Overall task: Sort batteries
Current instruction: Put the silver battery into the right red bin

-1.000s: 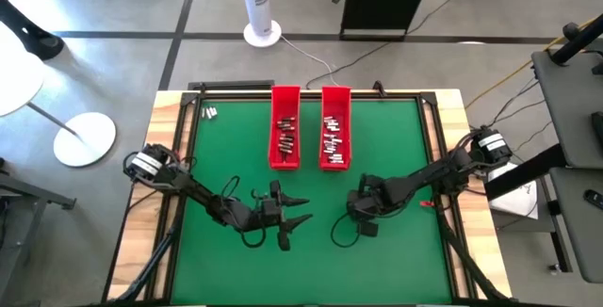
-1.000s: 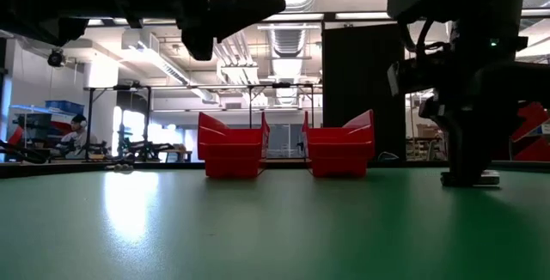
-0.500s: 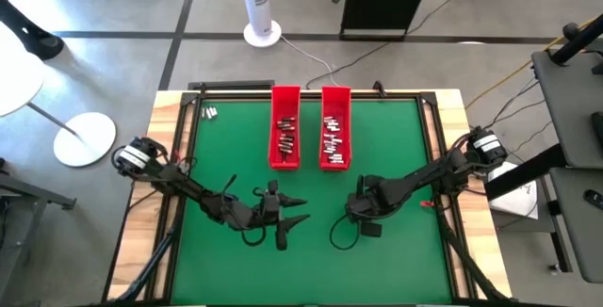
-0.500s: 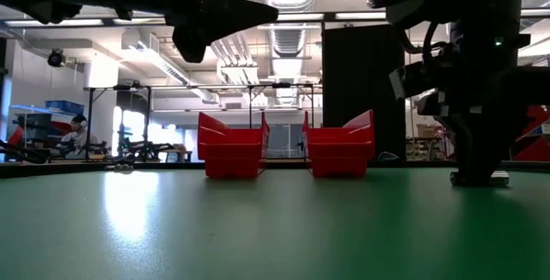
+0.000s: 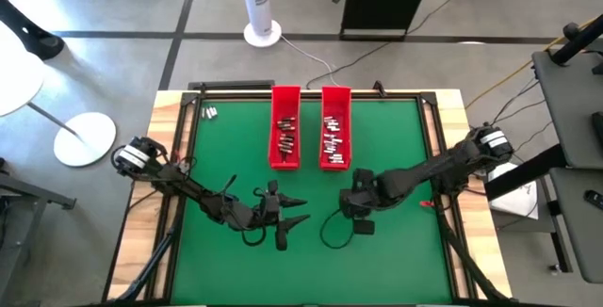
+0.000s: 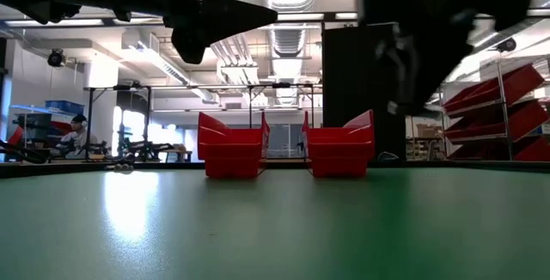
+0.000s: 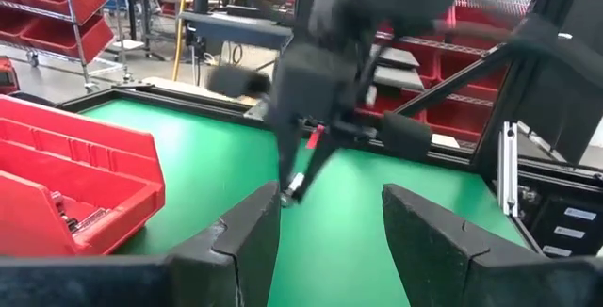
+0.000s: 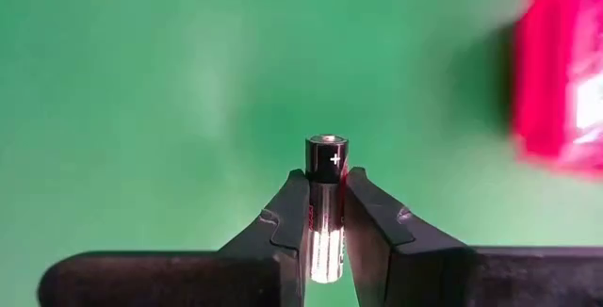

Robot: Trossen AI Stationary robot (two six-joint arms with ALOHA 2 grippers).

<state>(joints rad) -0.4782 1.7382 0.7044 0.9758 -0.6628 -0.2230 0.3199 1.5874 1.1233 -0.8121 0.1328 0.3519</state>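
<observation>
Small dark cylindrical battery [image 8: 325,203] with silvery plus end is pinched in my right jaws [image 8: 325,215], lower centre of the right wrist view, above the green counter [image 5: 396,147]. Likely light, rigid, slick; a mid-body grip suits it. My left jaws [image 7: 330,215] stand parted, empty. Two long red plastic trays, left [image 5: 285,162] and right [image 5: 335,163], upper centre of the high view, each hold loose batteries. A few more lie upper left.

You see one dark battery [image 8: 325,203], plus end outward, clamped between the right gripper's [image 8: 325,215] fingers above the green mat. More batteries [image 5: 285,137] lie jumbled in both red trays [image 5: 273,123], and a few [image 5: 209,112] sit at the far left corner.
</observation>
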